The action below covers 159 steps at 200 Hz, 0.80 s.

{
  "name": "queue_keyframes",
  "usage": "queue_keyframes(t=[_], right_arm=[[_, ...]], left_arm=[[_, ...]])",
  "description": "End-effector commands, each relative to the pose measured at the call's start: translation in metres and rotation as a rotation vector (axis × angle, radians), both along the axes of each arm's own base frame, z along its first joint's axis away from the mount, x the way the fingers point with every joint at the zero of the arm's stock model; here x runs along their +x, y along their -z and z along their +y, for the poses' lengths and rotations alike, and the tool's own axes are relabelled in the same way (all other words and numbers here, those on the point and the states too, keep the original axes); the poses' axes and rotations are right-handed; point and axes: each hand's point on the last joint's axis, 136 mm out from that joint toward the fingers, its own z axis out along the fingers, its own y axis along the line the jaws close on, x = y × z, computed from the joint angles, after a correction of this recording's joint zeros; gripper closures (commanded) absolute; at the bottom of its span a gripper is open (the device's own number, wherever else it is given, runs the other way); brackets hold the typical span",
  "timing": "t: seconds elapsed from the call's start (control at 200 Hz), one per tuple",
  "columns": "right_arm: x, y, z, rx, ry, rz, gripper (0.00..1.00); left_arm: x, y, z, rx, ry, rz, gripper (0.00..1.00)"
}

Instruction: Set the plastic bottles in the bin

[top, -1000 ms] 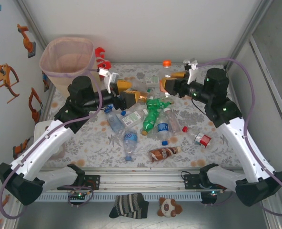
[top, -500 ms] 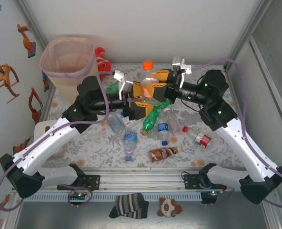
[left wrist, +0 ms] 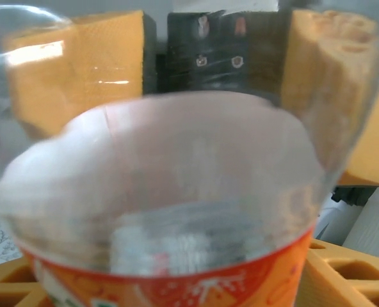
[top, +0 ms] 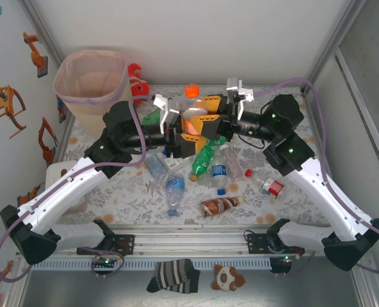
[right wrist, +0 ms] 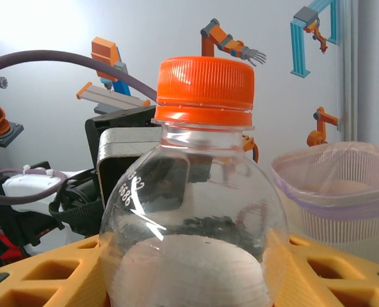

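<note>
At the bottom centre of the top view, a brown bottle (top: 220, 205) lies on the table (top: 132, 198). Its long axis runs left to right, with the neck toward the right. A red-labelled bottle (top: 273, 187) lies to its right. Up and left of the brown one, a clear blue-labelled bottle (top: 175, 188) lies with its long axis running up the frame. Farther up, a green bottle (top: 205, 157) lies on a diagonal from lower left to upper right, with clear bottles on either side.

Beyond this heap, at the upper centre, the orange-capped bottle (top: 191, 109) is off the table. It stands upright, cap up, long axis vertical. The right gripper (top: 202, 116) clamps its body between 2 yellow fingers. In the right wrist view the cap is at the top of the frame and the gripper (right wrist: 189, 275) holds it low down.

The left gripper (top: 188, 131) has 1 finger on each side of the same bottle, near its orange label. I cannot tell whether it presses on it.

Farthest, at the upper left, the bin (top: 66, 70) stands upright with its mouth up. I cannot make out what is inside. A red fish plush (top: 136, 79) sits just right of it.
</note>
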Motion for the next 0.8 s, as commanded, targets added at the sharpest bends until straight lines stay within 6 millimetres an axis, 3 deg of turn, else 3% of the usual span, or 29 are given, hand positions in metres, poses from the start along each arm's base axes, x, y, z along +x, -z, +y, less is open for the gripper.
queue_keyframes(t=[0.0, 0.105, 0.265, 0.401, 0.456, 0.606, 0.791], right_arm=[[-0.014, -0.015, -0.004, 0.032, -0.025, -0.043, 0.45], [-0.01, -0.013, -0.005, 0.021, 0.005, -0.041, 0.42], [-0.006, -0.012, -0.012, 0.019, 0.067, -0.039, 0.27], [0.007, -0.008, -0.025, 0.001, 0.2, -0.03, 0.11], [0.011, -0.006, -0.031, -0.01, 0.255, -0.032, 0.09], [0.022, 0.001, -0.05, -0.04, 0.402, -0.048, 0.08], [0.029, 0.009, -0.061, -0.073, 0.484, -0.055, 0.08]], left_arm=[[-0.001, -0.02, 0.005, -0.05, -0.019, -0.066, 0.38], [0.0, -0.02, 0.005, -0.043, -0.025, -0.065, 0.4], [0.011, -0.012, 0.006, 0.008, -0.086, -0.057, 0.44], [0.03, -0.003, 0.015, 0.073, -0.214, -0.065, 0.45], [0.042, 0.001, 0.021, 0.106, -0.287, -0.066, 0.45], [0.081, 0.017, 0.049, 0.222, -0.509, -0.06, 0.46], [0.138, 0.031, 0.107, 0.388, -0.835, -0.053, 0.46]])
